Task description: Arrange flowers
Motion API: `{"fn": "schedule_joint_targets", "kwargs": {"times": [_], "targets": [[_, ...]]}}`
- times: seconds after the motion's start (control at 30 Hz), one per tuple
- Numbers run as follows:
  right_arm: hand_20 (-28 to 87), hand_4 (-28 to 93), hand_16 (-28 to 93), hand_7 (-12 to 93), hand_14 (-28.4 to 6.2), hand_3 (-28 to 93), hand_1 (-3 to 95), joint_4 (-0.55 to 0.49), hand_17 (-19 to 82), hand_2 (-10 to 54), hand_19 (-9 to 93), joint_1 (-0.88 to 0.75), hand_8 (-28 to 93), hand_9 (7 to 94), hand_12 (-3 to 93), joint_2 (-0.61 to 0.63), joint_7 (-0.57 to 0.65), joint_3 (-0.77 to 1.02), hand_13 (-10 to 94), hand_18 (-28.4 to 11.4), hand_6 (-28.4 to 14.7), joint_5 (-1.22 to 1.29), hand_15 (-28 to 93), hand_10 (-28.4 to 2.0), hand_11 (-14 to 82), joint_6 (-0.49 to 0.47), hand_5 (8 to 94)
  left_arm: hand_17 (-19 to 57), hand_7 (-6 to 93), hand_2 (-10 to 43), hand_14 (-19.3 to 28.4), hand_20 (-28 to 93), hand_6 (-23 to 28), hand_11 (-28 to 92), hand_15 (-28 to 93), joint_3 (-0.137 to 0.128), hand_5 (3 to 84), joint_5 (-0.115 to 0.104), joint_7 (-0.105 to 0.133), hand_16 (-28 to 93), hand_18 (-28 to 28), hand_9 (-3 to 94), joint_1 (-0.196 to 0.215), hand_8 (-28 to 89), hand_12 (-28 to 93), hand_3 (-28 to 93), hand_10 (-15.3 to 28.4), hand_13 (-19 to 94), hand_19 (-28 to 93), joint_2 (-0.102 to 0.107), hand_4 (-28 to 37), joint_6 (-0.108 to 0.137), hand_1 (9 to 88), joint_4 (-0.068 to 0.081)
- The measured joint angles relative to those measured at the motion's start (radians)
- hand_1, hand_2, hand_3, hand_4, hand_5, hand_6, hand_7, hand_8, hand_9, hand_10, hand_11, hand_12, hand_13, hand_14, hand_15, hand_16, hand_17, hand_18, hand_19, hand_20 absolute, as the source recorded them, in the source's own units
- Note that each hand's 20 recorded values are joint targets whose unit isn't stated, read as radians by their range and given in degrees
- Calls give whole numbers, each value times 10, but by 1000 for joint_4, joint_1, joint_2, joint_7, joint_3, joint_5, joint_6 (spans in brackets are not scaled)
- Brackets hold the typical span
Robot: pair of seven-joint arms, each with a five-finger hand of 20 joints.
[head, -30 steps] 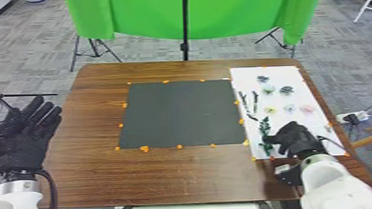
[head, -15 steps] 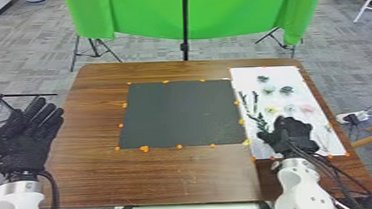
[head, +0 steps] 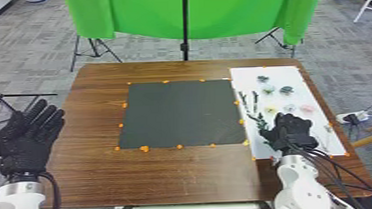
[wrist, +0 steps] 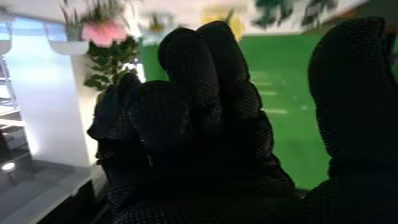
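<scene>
Head view: over the white sheet [head: 251, 73] with the right hand [head: 293, 138] partly closed, just beside the leafy stem [head: 261, 124]; could knock that stem askew or crush the pink flower [head: 307, 109] through sweeping sideways or closing too low

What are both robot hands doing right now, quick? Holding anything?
Left hand: open, fingers straight, holding nothing.
Right hand: partly closed, fingers bent over the white sheet, with nothing visible between thumb and fingers.
</scene>
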Motion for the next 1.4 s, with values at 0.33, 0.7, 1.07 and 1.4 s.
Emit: {"fn": "schedule_joint_targets", "kwargs": {"times": [0.33,0.7,1.07,1.4], "targets": [[411,-274,297,258,-127,611,642,47,355,-95,867,79,131,873,494,1,-53,-64,734,-279,-33,39,709,-126,205,-21,817,-28,149,130,153,126,95,191,302,-12,452,-198,29,-48,132,379,11,-86,121,740,160,277,237,0,-283,1,257,7],[412,-200,364,302,-116,728,590,29,371,-95,871,95,223,888,503,-21,-62,-41,756,-281,-26,134,675,-120,209,-78,826,-28,146,127,151,127,95,186,297,-38,451,-182,29,-46,132,377,44,-85,123,741,161,276,235,-3,-283,4,255,13],[407,-175,364,312,-119,739,574,-134,372,-95,876,-32,232,884,497,-21,41,41,756,-283,-29,244,676,-122,217,111,819,-29,141,125,151,127,95,181,290,-60,448,-215,25,-44,132,373,68,-83,124,736,160,273,232,-3,-283,-1,253,13],[405,-174,364,325,-121,732,576,-167,369,-95,877,109,231,876,500,-61,0,-41,750,-284,-27,349,681,-121,225,176,809,-30,135,128,152,126,96,171,277,-86,442,-209,-2,-40,130,366,97,-80,126,729,160,267,226,-11,-283,-20,247,11]]}}
